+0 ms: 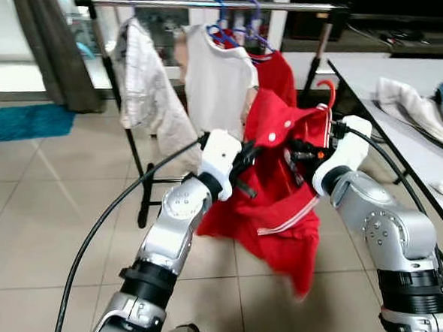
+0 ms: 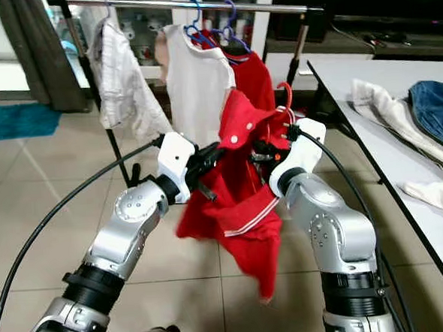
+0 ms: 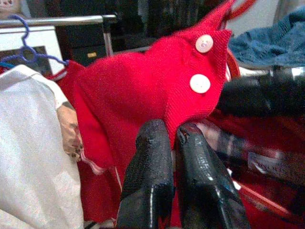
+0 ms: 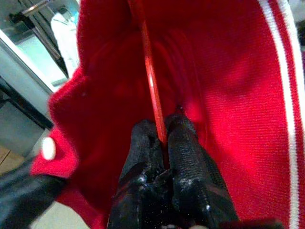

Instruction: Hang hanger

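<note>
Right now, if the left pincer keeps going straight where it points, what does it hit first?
The red shirt. The left pincer is shut on its fabric already, so more of it lies dead ahead. Beyond that, probably the right pincer; depth unclear.

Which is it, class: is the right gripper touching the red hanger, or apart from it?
Touching. In the right wrist view the right gripper has its fingers closed on the thin red hanger, which runs straight between them against the red shirt.

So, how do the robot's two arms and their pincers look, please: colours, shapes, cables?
Both arms are silver metal with rounded joint housings and black ribbed collars lower down. Each wrist ends in a white, blocky casing. A black cable arcs from the left wrist; another runs along the right arm. The left pincer and right pincer each have two long black fingers with a rough, textured surface.
</note>
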Controlling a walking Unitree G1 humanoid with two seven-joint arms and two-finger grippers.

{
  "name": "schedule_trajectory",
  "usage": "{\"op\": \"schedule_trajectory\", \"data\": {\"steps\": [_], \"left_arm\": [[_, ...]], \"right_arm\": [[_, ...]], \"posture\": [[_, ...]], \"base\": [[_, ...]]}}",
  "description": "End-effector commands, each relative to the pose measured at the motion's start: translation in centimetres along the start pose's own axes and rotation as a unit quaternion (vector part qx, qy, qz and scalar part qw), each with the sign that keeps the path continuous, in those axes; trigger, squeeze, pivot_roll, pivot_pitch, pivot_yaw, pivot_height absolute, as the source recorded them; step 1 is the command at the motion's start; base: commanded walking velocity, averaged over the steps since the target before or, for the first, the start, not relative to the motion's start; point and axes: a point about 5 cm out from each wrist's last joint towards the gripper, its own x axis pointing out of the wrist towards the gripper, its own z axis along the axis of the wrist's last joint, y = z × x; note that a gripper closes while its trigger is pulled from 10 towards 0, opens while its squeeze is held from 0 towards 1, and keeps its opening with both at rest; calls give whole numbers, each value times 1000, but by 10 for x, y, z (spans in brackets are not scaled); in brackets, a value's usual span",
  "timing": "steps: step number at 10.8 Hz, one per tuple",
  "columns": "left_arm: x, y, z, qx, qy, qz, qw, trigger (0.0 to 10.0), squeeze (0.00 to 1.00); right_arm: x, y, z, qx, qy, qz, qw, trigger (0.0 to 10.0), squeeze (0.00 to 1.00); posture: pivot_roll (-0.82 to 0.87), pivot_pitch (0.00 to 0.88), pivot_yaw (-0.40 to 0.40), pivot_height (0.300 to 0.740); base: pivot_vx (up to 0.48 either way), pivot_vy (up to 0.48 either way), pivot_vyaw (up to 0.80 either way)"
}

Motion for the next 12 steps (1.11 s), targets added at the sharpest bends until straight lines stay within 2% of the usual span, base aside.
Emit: {"op": "schedule_trajectory", "data": {"steps": [1, 2, 3, 4, 5, 6, 8, 10, 11, 12], "left_arm": [[0, 0, 6, 10, -7, -3, 1000, 0, 0], [-2, 7, 7, 20, -5, 20, 1000, 0, 0], [-7, 25, 9, 35, -6, 79, 996, 0, 0], [-11, 41, 10, 35, -4, 129, 991, 0, 0], [-17, 56, 10, 43, 0, 167, 985, 0, 0], [-20, 62, 10, 53, 7, 175, 983, 0, 0], [-18, 58, 7, 50, 10, 172, 984, 0, 0], [-12, 45, 4, 51, 11, 144, 988, 0, 0], [-9, 42, 5, 51, 7, 137, 989, 0, 0], [-9, 42, 6, 52, 7, 138, 989, 0, 0]], "right_arm": [[2, 2, 13, -13, -32, 2, 999, 10000, 0], [2, -2, 14, -13, -35, -9, 999, 10000, 0], [1, -4, 10, -24, -13, -1, 1000, 10000, 0], [-2, -2, -5, -57, 38, 23, 997, 10000, 0], [-5, -3, -15, -67, 62, 27, 995, 10000, 0], [-9, -2, -19, -66, 75, 35, 994, 10000, 0], [-14, -8, -13, -70, 70, 19, 995, 10000, 0], [-14, -1, -6, -47, 67, 38, 996, 10000, 0], [-14, -5, -10, -79, 87, 20, 993, 10000, 0], [-14, -4, -11, -63, 89, 23, 994, 10000, 0]], "posture": [[-18, 0, -57, 740], [-18, 0, -57, 740], [-17, 0, -59, 740], [-16, 0, -60, 740], [-15, 0, -62, 740], [-17, 0, -62, 740], [-24, 0, -60, 740], [-35, 0, -59, 740], [-35, 0, -59, 740], [-34, 0, -65, 740]], "base": [[0, 0, 0], [0, 0, 0], [0, 0, 0], [0, 0, 0], [0, 0, 0], [0, 0, 0], [0, 0, 0], [0, 0, 0], [0, 0, 0], [0, 0, 0]]}}
